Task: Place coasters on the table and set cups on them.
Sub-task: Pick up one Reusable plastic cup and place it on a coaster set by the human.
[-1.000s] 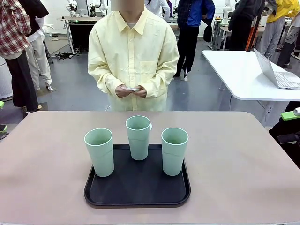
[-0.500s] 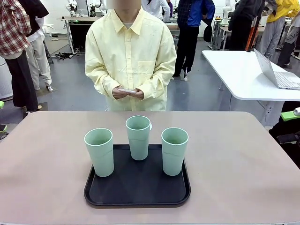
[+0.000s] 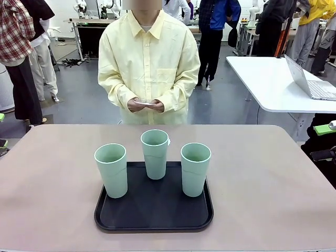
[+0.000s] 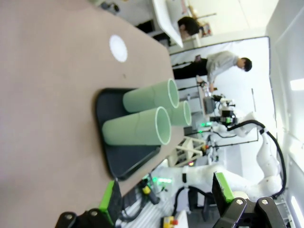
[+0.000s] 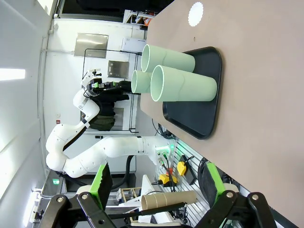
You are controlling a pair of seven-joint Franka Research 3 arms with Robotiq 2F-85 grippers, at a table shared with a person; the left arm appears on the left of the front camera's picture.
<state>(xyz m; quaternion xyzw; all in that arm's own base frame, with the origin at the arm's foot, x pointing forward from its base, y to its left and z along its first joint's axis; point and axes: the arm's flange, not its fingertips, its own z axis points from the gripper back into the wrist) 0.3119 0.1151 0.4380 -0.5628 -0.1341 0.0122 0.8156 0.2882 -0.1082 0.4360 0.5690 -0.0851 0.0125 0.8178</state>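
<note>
Where the cups stand: all three mint tumblers are upright on the black tray (image 3: pixel 154 223) near my edge: left cup (image 3: pixel 111 170), middle cup (image 3: pixel 155 154) set further back, right cup (image 3: pixel 195 169). None sits on a coaster.
Step in hand: I judge this to be the coaster-laying stage, barely begun. One scalloped white coaster (image 5: pixel 195 14) lies flat on the beige-pink surface (image 3: pixel 52 184) beyond the tray, on the person's side and apart from the tray's rim. From the front, only a sliver of it peeps out beside the middle cup.
Person's hands (image 3: pixel 138 104): held together at the waist around something thin and white. I take it for more coasters, but it is too small to be sure.
Left gripper (image 4: pixel 166 199): jaws spread wide, nothing between the green pads, well back from the tray.
Right gripper (image 5: pixel 156 183): likewise wide apart and empty, well back from the cups.
Next move: I'd wait for the discs to be laid. Then I'd take the arm nearer a cup, close around its wall below the rim, lift it clear of the tray lip and set it centred on a disc. The cups are tall and tapered, so I expect they'd tip if nudged.
Surface: matte and level, with open room either side of the tray.
Room: people stand in the left background; on the right is a white table (image 3: pixel 273 84) with an open laptop (image 3: pixel 315 86).
</note>
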